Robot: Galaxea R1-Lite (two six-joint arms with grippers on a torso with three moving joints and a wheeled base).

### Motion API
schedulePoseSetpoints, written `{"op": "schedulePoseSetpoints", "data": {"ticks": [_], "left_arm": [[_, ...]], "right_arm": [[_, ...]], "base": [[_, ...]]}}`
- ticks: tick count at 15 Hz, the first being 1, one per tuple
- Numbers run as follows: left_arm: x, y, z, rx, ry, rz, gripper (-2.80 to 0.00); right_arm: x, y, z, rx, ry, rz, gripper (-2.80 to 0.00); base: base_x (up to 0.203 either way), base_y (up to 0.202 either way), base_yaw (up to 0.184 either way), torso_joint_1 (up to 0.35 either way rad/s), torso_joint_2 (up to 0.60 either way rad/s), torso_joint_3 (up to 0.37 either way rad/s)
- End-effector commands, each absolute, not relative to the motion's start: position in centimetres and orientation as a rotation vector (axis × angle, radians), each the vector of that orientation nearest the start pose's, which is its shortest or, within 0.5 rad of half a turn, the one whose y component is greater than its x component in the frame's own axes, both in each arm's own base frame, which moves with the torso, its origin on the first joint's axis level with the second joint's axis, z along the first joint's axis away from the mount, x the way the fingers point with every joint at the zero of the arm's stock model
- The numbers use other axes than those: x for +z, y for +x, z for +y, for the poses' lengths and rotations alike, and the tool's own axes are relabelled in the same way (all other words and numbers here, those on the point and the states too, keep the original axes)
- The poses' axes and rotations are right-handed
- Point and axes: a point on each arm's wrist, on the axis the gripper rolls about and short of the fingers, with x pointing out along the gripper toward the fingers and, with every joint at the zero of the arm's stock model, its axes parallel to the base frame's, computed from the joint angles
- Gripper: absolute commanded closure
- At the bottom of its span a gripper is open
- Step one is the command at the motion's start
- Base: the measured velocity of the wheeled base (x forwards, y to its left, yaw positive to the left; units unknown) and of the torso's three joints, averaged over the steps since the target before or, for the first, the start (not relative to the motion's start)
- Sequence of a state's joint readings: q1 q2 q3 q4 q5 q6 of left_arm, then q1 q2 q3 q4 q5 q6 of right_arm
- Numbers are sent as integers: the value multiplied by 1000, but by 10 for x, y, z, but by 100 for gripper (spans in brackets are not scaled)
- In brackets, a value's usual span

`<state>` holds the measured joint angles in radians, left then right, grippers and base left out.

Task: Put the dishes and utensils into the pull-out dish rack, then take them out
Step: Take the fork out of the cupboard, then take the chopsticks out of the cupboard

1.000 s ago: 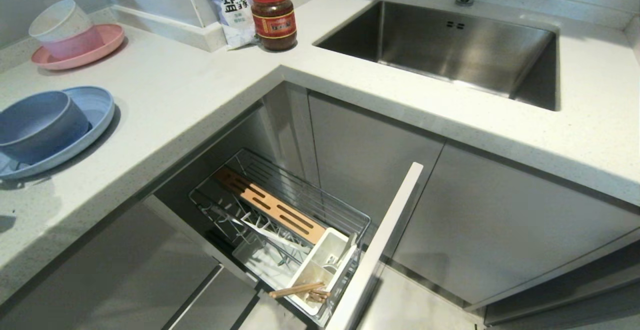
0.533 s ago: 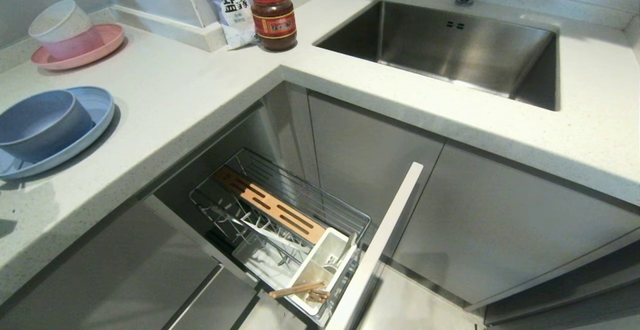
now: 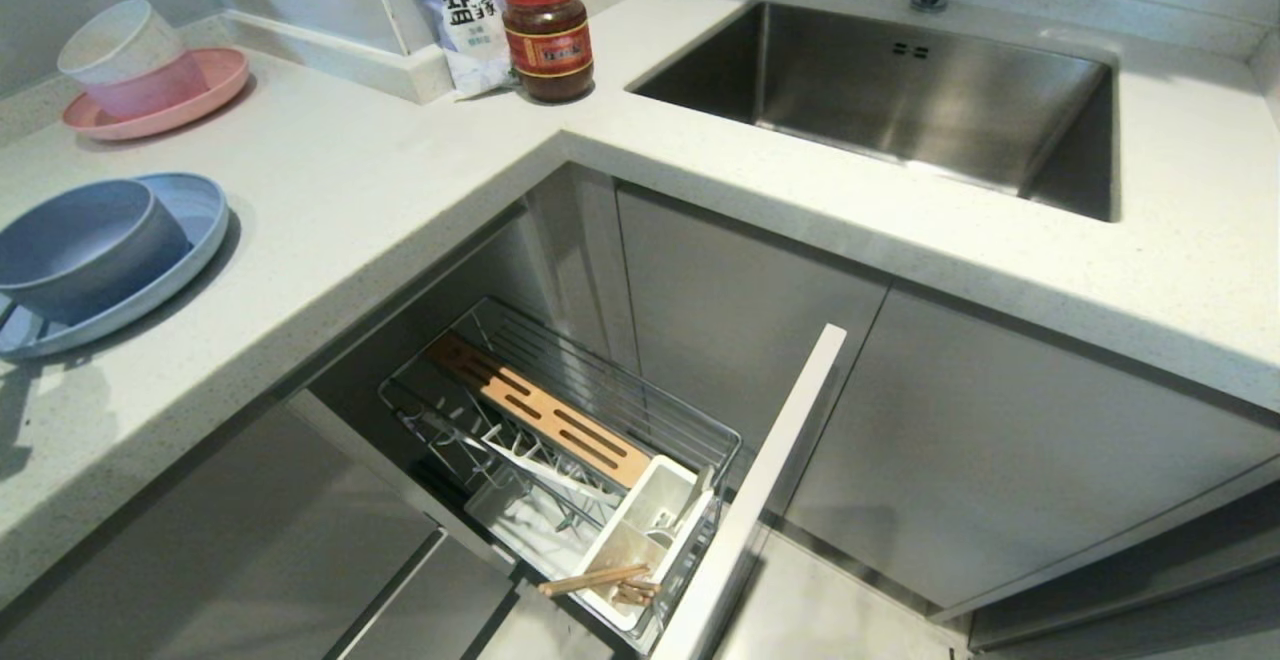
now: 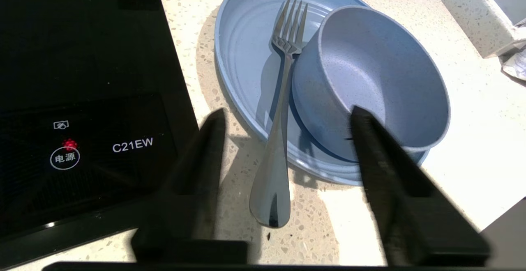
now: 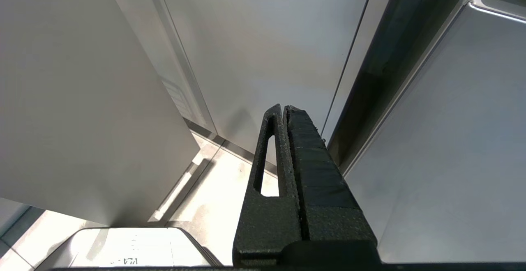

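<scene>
The light-blue plate lies on the counter with the light-blue bowl resting tilted on it. A silver fork lies on the plate beside the bowl, its handle reaching over the rim onto the counter. My left gripper hovers open just above the handle, one finger on each side, holding nothing. In the head view the plate and bowl are at the far left. The pull-out dish rack stands open below, with wooden chopsticks in its white caddy. My right gripper is shut, parked by cabinet doors.
A black induction hob borders the plate. A pink plate with stacked bowls, a salt bag and a red-lidded jar stand at the back. The steel sink is at the right. The rack's grey front panel juts out.
The bowl has shifted slightly to the right on the blue plate, and the shadow at the left edge of the counter has grown. Nothing else in the head view has moved.
</scene>
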<state>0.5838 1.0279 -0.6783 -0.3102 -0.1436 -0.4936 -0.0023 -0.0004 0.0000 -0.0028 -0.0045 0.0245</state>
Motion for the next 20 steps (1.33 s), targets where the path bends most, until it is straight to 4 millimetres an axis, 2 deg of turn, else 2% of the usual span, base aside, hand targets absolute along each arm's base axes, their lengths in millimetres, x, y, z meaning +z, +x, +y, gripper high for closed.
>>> {"op": "schedulePoseSetpoints", "data": {"ticks": [1, 3, 6, 7, 9, 12, 15, 16, 18, 20], "left_arm": [[265, 114, 72, 438, -499, -82, -280], [271, 109, 69, 437, -482, -115, -280], [298, 93, 61, 463, -425, -238, -280], [308, 88, 58, 478, -382, -276, 0], [330, 80, 53, 495, -299, -346, 0], [388, 69, 42, 463, -251, -508, 0], [445, 62, 32, 433, -301, -608, 0], [456, 68, 30, 410, -372, -585, 0], [453, 90, 23, 355, -508, -457, 0], [440, 114, 0, 225, -580, -288, 0]], "right_arm": [[75, -23, 0, -6, 25, -6, 0], [75, -23, 0, -7, 25, -6, 0], [75, -23, 0, -6, 25, -6, 0], [75, -23, 0, -8, 25, -6, 0], [75, -23, 0, -6, 25, -6, 0], [75, -23, 0, -8, 25, -6, 0], [75, -23, 0, -6, 25, -6, 0], [75, -23, 0, -8, 25, -6, 0], [75, -23, 0, -7, 25, -6, 0], [75, -23, 0, -6, 25, -6, 0]], "base": [[0, 0, 0, 0, 0, 0], [0, 0, 0, 0, 0, 0], [0, 0, 0, 0, 0, 0], [0, 0, 0, 0, 0, 0], [0, 0, 0, 0, 0, 0], [0, 0, 0, 0, 0, 0], [0, 0, 0, 0, 0, 0], [0, 0, 0, 0, 0, 0], [0, 0, 0, 0, 0, 0], [0, 0, 0, 0, 0, 0]]}}
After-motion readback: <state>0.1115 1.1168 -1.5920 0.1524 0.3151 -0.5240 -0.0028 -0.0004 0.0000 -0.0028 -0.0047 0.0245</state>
